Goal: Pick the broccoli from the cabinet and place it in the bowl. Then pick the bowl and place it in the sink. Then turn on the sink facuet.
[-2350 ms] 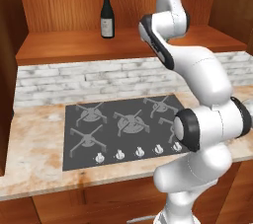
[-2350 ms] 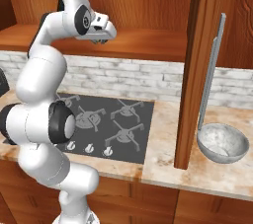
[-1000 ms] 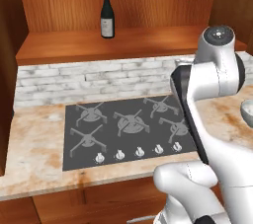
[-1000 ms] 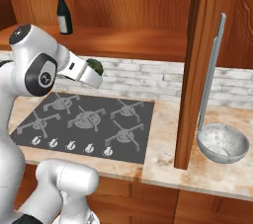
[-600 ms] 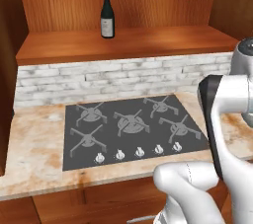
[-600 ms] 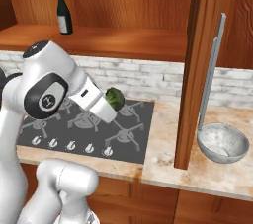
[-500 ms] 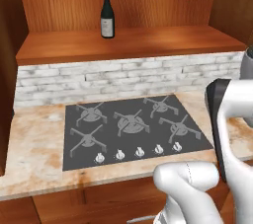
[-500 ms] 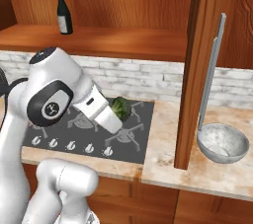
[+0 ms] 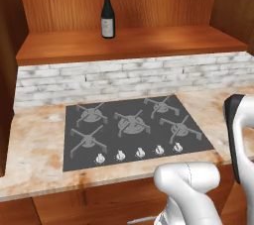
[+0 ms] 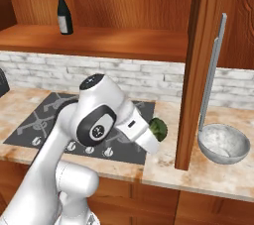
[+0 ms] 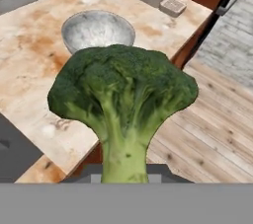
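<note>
gripper (image 10: 155, 139) tight around broccoli (image 11: 121, 102) stem

Broccoli (image 10: 158, 128) mid-frame over counter (image 10: 168, 167), right of hob (image 10: 54, 120); bowl (image 10: 223, 143) lower right; bottle (image 10: 63, 10) upper left on cabinet (image 10: 124, 40).

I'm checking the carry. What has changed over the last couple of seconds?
The hand came down from the wooden cabinet shelf and swung right over the counter, carrying the small dark green broccoli toward the whitish-grey stone-like bowl. Bowl and dark wine bottle stayed put.
</note>
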